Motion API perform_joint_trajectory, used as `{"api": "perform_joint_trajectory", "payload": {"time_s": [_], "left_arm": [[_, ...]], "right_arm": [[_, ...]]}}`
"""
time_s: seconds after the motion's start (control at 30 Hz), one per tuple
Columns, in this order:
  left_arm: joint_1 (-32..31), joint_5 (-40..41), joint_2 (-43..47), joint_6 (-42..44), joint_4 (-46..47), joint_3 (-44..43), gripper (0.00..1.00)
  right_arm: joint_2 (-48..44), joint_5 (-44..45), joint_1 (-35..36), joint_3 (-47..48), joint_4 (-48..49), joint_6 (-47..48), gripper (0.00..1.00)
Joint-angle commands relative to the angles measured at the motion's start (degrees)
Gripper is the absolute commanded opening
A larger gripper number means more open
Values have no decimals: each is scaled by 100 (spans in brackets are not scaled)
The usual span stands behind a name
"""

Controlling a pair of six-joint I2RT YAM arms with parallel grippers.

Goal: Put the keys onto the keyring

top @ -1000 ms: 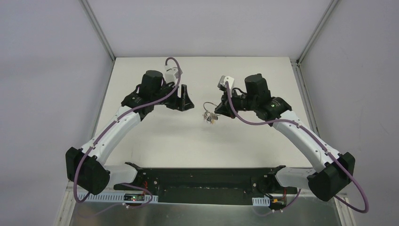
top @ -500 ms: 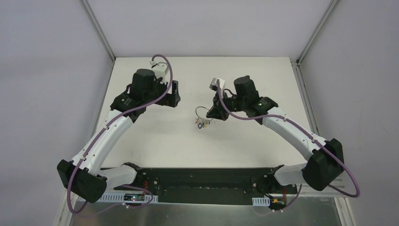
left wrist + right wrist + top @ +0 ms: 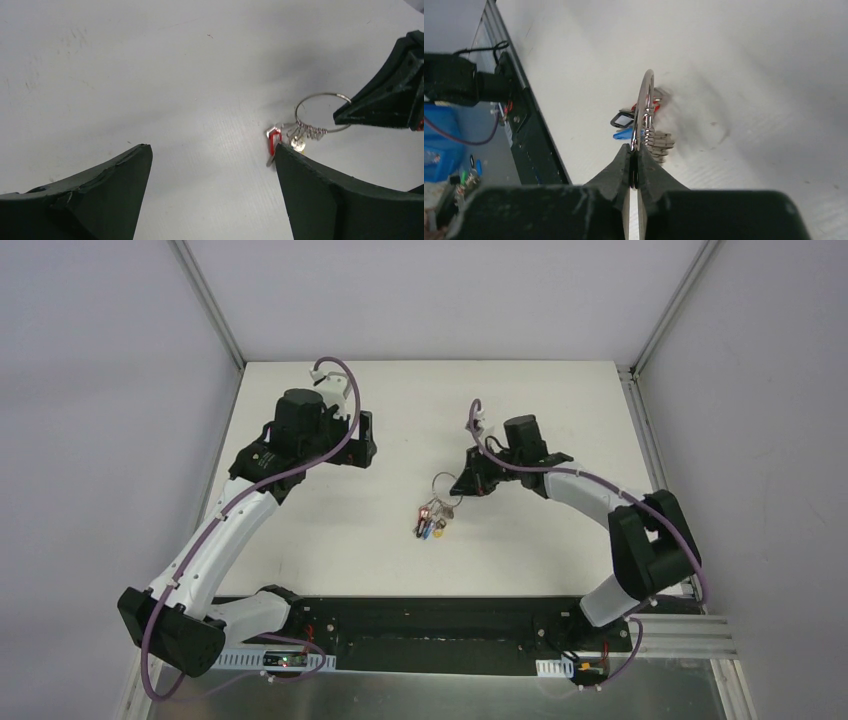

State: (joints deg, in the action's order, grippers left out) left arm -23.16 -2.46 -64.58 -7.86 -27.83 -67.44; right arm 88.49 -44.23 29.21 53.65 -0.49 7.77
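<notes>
The keyring (image 3: 444, 483) is a thin silver ring, and my right gripper (image 3: 464, 483) is shut on its right edge. It holds the ring low over the table, with the key bunch (image 3: 431, 519) trailing toward the near side. In the right wrist view the ring (image 3: 644, 107) stands edge-on above my shut gripper (image 3: 635, 152). The black-tag key (image 3: 621, 120), red-tag key (image 3: 655, 103) and a blue tag (image 3: 624, 133) lie in the bunch. My left gripper (image 3: 367, 440) is open and empty, left of the ring. The left wrist view shows the ring (image 3: 322, 113) and red tag (image 3: 271, 140) beyond my open gripper (image 3: 212, 150).
A yellow tag (image 3: 440, 533) lies at the bunch's near end. The white table (image 3: 330, 530) is bounded by metal frame posts at its back corners. The black base rail (image 3: 430, 625) runs along the near edge.
My right gripper has swung the ring toward the near side and lowered it, so the keys now hang low over the table. My left gripper has pulled back to the left.
</notes>
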Motion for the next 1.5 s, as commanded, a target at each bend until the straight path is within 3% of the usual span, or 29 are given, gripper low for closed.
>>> {"api": "perform_joint_trajectory", "payload": {"time_s": [0.0,0.27,0.8,0.97,1.07,1.13,1.33,1.47], "left_arm": [[48,-57,118,25,67,73,96],[46,-217,195,4,4,102,96],[48,-326,330,125,6,150,96],[48,47,432,509,-47,185,99],[69,462,585,725,23,323,99],[113,681,708,947,125,434,99],[507,1204,1126,1248,769,999,99],[1290,522,1553,893,1194,1455,99]], "right_arm": [[481,-124,-596,-49,528,-700,6],[1360,-146,-1488,111,84,-988,15],[1591,91,-2664,313,-850,-235,32],[854,118,-2777,307,-909,-2,51],[168,291,-2776,304,-880,157,73],[-326,440,-2772,325,-858,260,97],[-1526,1168,-2776,415,-976,464,100],[-2182,1783,-2779,246,-807,276,100]]}}
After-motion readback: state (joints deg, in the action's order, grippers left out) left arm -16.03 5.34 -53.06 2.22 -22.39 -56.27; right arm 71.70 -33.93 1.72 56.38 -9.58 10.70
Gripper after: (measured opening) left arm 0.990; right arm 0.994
